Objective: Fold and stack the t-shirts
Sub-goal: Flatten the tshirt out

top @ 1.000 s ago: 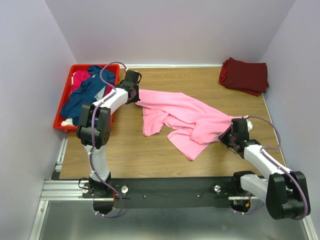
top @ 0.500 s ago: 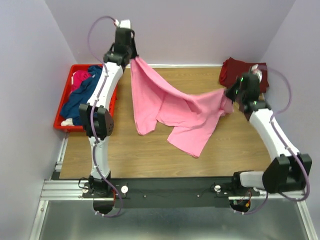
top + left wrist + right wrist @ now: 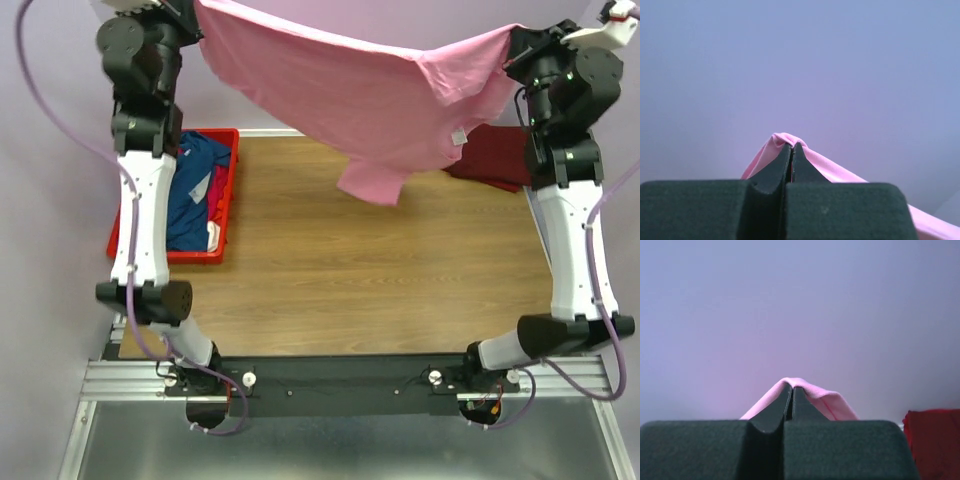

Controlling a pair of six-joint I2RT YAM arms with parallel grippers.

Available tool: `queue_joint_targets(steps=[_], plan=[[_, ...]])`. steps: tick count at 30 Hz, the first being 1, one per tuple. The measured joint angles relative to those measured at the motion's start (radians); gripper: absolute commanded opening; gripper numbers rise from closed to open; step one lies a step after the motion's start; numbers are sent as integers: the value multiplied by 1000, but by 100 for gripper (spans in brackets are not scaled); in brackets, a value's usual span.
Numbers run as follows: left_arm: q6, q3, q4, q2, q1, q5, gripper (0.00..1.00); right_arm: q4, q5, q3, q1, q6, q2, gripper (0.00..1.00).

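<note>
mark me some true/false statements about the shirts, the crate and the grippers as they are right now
1. The pink t-shirt hangs in the air above the table. True.
2. The left gripper is open and empty. False: it is shut on a corner of the pink t-shirt.
3. The maroon t-shirt lies at the far right corner of the table. True.
4. The red crate has nothing in it. False: it holds the navy t-shirt and some other cloth.
5. The right gripper is shut on the pink t-shirt. True.
</note>
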Motion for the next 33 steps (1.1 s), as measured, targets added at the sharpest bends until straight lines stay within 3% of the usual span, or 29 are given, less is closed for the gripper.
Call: queue_joint_targets(steps=[6,13,16,19,21,23,26,29,33], plan=[[0,-238,134,-222,2,39,0,109,-39,-222,0,-43,-190,1],[-39,-1012,186,-471,2,44,0,112,-89,-759,0,6,-493,1],[-47,-1216,133,-484,1,35,0,29,-143,-1021,0,89,-635,1],[-57,-1426,87,-531,1,34,0,-90,-180,-1178,0,175,-736,1],[-69,-1524,69,-574,1,45,0,-183,-210,-1257,0,232,-787,7],[-77,-1583,58,-599,1,67,0,-275,-248,-1301,0,274,-815,37],[-82,-1618,51,-599,0,95,0,-423,-283,-1316,0,318,-809,64],[-82,-1625,50,-583,0,106,0,-525,-296,-1286,0,303,-731,69],[-70,-1620,48,-534,0,119,0,-560,-302,-1236,0,267,-580,68]])
